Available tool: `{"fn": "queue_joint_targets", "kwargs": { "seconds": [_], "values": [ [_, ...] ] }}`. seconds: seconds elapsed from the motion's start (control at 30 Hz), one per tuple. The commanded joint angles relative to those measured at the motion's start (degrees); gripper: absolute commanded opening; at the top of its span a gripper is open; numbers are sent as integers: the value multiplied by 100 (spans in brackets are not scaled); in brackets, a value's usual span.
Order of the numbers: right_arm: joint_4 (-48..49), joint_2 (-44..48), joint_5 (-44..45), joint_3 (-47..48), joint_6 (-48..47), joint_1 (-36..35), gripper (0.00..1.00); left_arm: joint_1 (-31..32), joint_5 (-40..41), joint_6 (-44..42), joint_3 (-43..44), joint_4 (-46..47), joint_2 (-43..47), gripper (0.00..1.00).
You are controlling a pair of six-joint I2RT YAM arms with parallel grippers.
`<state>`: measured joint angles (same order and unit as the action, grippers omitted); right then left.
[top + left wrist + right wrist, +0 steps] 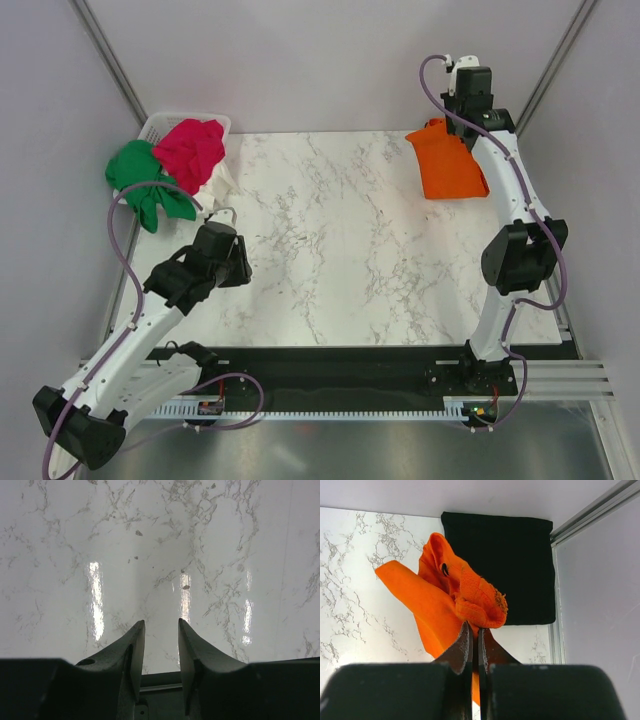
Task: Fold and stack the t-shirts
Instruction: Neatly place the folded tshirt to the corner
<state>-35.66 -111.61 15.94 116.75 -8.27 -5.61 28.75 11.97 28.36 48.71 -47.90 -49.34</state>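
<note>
My right gripper (pixel 475 627) is shut on a bunched edge of the bright orange t-shirt (pixel 445 600) and holds it above the table at the far right (pixel 450 160). A folded black t-shirt (pixel 510 565) lies flat beneath it by the right edge; it is hidden in the top view. My left gripper (pixel 161 624) is open and empty over bare marble at the left (pixel 215 255). The green t-shirt (pixel 140 180), magenta-red t-shirt (pixel 190 150) and a white one (pixel 222 180) are heaped at the far left.
A white plastic basket (pixel 160 124) stands at the far left corner under the heap of shirts. The marble tabletop (pixel 340 240) lies between the arms. A metal rail (pixel 555 625) runs along the table's right edge, with walls close around.
</note>
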Motion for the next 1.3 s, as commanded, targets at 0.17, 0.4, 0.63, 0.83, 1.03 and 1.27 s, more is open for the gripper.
{"fn": "queue_joint_targets", "kwargs": {
  "seconds": [0.17,0.4,0.63,0.83,1.03,1.27],
  "values": [
    [94,-71,-232,700,-104,130,0,25,157,152,25,88,-75,39],
    [59,-212,-416,1122,-174,244,0,25,166,152,33,97,-102,39],
    [50,-492,-803,1412,-201,429,0,25,166,152,42,88,-190,38],
    [-20,-765,-1049,1614,-201,526,0,25,166,152,33,88,-269,38],
    [15,-1117,-1260,1860,-236,859,0,25,192,161,34,79,-295,38],
    [506,-1609,-1339,2203,-385,1079,0,25,236,196,25,53,-313,38]
  ]
}}
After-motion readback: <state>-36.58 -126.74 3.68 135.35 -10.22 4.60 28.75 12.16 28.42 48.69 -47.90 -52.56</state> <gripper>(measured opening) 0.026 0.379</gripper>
